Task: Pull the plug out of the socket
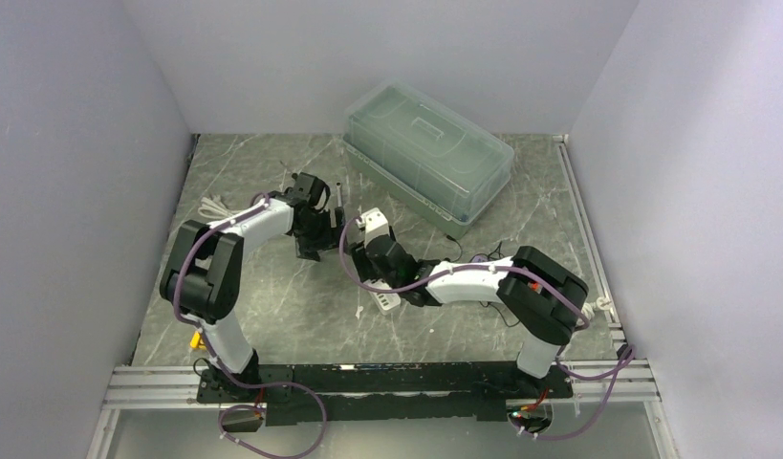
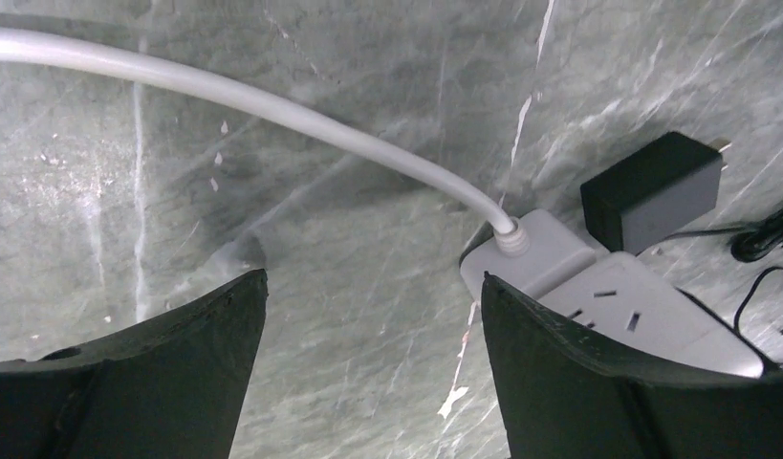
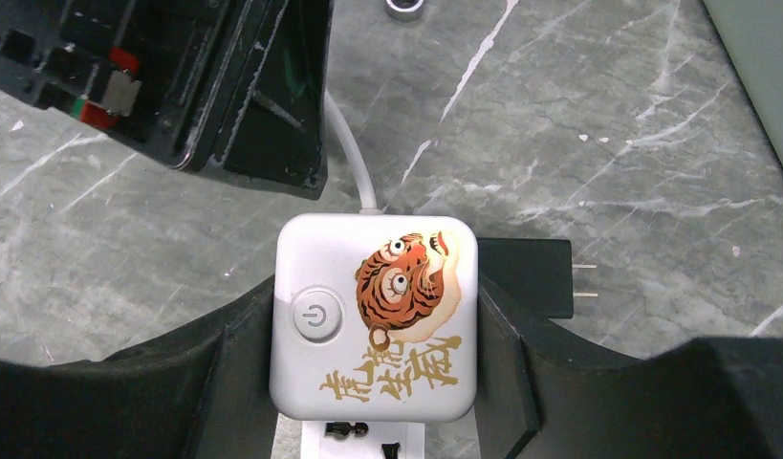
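The socket (image 3: pixel 373 316) is a white power strip; the plug is a square white block that bears a tiger picture and a power button. My right gripper (image 3: pixel 376 287) is shut on that block, one finger pressed to each side. A black adapter lies on the table beside the plug with its two prongs bare, out of the socket. In the left wrist view the black adapter rests just past the socket (image 2: pixel 598 277). My left gripper (image 2: pixel 373 279) stands open over bare table next to the socket's cord end. In the top view both grippers (image 1: pixel 311 229) (image 1: pixel 378 247) meet at mid-table.
The socket's white cord (image 2: pixel 272 105) runs off to the left towards a coil (image 1: pixel 213 206). A clear lidded plastic box (image 1: pixel 427 153) stands at the back right. A thin black cable (image 2: pixel 765 239) lies right of the black adapter. Grey walls close in the table.
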{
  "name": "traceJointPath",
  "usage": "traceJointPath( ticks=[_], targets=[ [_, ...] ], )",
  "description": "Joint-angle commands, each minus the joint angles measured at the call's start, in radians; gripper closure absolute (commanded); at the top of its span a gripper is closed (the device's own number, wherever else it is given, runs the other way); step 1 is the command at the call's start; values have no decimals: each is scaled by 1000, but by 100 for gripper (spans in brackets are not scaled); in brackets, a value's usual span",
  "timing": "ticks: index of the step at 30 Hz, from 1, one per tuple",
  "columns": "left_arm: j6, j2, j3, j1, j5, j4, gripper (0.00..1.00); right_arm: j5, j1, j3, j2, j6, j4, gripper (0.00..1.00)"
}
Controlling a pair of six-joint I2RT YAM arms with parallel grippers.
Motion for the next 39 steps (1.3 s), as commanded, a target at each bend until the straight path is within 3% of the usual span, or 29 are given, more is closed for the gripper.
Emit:
traceJointPath(
  ticks=[1, 9, 12, 21, 26, 39],
  targets=[
    [-95, 15, 41, -1, 16, 83, 16, 7, -4, -13, -34, 18, 33, 100],
    [-193, 54, 20, -1, 8, 147, 27, -17, -3, -44, -56, 28, 79, 100],
    [-212, 77, 21, -1, 30, 157, 40, -22, -2, -51, -61, 30, 89, 100],
    [-241, 121, 15, -3, 91, 183, 36, -21, 2, -58, -63, 29, 106, 100],
    [-250, 131, 10, -19, 110, 188, 39, -12, 11, -74, -78, 27, 128, 100],
    [-283, 89, -19, -57, 93, 206, 62, 2, 21, -102, -108, 42, 161, 100]
  ],
)
